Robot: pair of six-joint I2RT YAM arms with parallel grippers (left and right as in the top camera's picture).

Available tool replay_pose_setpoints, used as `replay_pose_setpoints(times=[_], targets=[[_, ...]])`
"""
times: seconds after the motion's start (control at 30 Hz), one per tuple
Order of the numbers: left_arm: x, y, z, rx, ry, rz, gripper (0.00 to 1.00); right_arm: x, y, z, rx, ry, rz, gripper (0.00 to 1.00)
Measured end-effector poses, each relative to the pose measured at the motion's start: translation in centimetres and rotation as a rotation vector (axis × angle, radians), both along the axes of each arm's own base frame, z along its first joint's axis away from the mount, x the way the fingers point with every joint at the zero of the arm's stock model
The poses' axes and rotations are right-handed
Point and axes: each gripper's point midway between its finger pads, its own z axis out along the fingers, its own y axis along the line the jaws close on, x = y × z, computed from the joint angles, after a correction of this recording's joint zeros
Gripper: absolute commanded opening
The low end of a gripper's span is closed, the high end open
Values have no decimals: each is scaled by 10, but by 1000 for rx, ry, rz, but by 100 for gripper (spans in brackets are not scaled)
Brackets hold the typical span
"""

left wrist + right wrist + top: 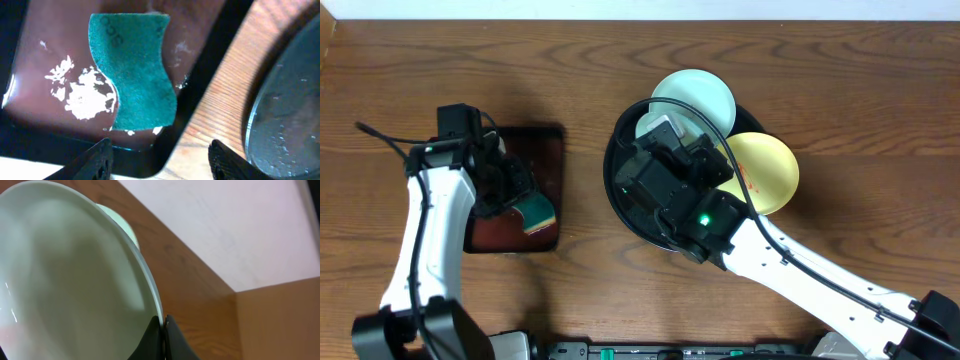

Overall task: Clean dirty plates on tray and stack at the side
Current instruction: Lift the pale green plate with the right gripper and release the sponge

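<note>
The black round tray lies at mid-table. My right gripper is over it, shut on the rim of a pale mint-blue plate, which it holds tilted. In the right wrist view that plate fills the left and the fingers pinch its edge. A second mint plate rests at the tray's back rim; its edge shows behind the held one. The yellow plate, with reddish smears, overhangs the tray's right side. My left gripper is open and empty.
A green sponge lies on a rectangular red-brown tray at the left, under my left gripper. In the left wrist view the sponge lies among white foam flecks on that tray; the black tray's wet rim is at the right.
</note>
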Motion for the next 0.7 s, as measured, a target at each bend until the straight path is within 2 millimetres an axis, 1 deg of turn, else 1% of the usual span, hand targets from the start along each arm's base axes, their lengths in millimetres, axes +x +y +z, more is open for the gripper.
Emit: replay_pose_setpoints(times=[0.13,0.7], targets=[[-1,-2,10,-5,-23,-2,67,-1,3,0,25,11,15,1],[-3,-4,9,-15,-12,-3,67,-3,4,1,40,19,25,1]])
